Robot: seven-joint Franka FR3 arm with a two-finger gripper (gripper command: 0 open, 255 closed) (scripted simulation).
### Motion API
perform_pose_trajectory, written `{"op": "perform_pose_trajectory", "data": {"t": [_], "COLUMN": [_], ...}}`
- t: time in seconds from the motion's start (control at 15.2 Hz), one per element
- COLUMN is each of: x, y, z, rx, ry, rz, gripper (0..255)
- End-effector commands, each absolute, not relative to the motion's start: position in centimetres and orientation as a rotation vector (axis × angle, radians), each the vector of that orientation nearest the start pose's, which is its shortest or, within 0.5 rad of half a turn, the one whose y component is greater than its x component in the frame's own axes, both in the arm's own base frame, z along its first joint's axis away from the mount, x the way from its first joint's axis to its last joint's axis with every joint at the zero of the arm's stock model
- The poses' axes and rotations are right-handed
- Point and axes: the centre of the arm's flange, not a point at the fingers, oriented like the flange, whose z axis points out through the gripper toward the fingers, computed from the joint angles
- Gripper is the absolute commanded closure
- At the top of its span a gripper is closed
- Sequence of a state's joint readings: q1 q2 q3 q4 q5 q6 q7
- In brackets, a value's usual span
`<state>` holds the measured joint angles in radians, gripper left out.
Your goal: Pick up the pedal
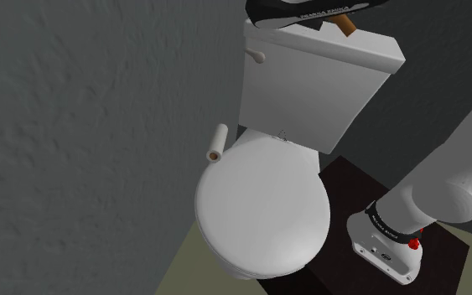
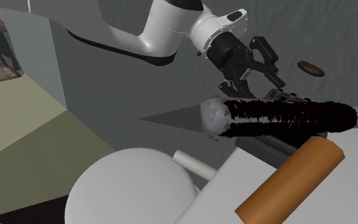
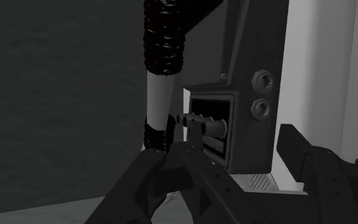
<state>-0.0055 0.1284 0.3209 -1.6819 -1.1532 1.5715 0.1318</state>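
While the shoulder view takes in the whole white toilet, its tank, a paper roll by the rough grey wall and the dark stand on the olive floor, the wrist view looks at the tank's top. There the dark grey pedal lies between the fingers of the gripper, beside a black-bristled brush. From the second exterior view the jaws stand wide apart above the pedal, clasping nothing, and a brown cylinder lies nearer the camera.
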Motion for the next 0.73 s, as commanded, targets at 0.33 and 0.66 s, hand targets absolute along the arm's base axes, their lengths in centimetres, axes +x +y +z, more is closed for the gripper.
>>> {"op": "perform_pose_trajectory", "data": {"t": [0.33, 0.66], "x": [59.3, 59.3], "y": [8.0, 8.0], "z": [60.0, 61.6], "rx": [1.988, 1.988], "ry": [0.337, 0.337], "rz": [0.054, 0.054], "gripper": [255, 255]}}
